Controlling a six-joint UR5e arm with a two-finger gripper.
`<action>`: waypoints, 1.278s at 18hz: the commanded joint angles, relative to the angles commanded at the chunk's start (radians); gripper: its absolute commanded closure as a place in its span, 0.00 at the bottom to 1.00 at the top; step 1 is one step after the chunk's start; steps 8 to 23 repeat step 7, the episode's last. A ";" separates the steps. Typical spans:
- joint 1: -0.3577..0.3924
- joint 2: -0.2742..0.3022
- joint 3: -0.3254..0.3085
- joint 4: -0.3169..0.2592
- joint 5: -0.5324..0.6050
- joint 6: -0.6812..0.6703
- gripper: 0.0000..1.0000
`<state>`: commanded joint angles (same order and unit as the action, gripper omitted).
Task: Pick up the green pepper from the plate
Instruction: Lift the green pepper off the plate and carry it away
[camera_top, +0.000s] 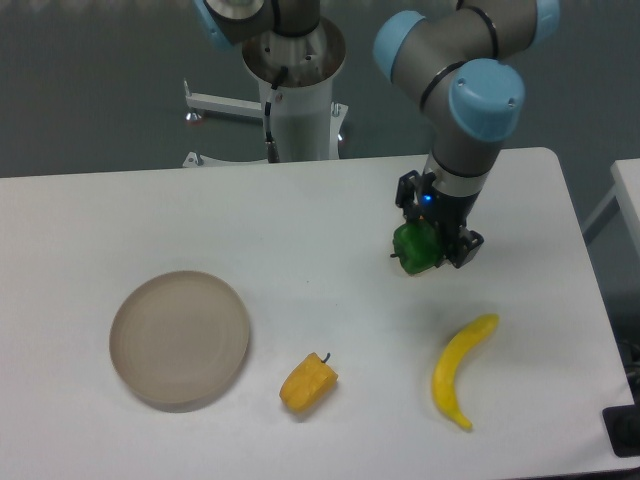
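one white table (150, 220) with rounded corners fills most of the view, a dark grey floor behind it and the arm's pale column at the back edge. no writing can be read anywhere. the gripper (432, 250) has its fingers clamped on the glossy green pepper (415, 248), held at the right of the table, well apart from the plate (180, 340), a shallow round tan dish. a yellow pepper (308, 382) and a smooth curved banana (460, 370) lie near the front.

green pepper (415, 247): glossy | plate (180, 340): matt, smooth | table (150, 220): matt white
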<state>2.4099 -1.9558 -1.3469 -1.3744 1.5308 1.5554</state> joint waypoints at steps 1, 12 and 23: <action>0.000 -0.005 0.003 0.002 0.009 0.014 0.73; -0.014 -0.011 -0.012 0.011 0.037 0.074 0.73; -0.014 -0.011 -0.012 0.011 0.037 0.074 0.73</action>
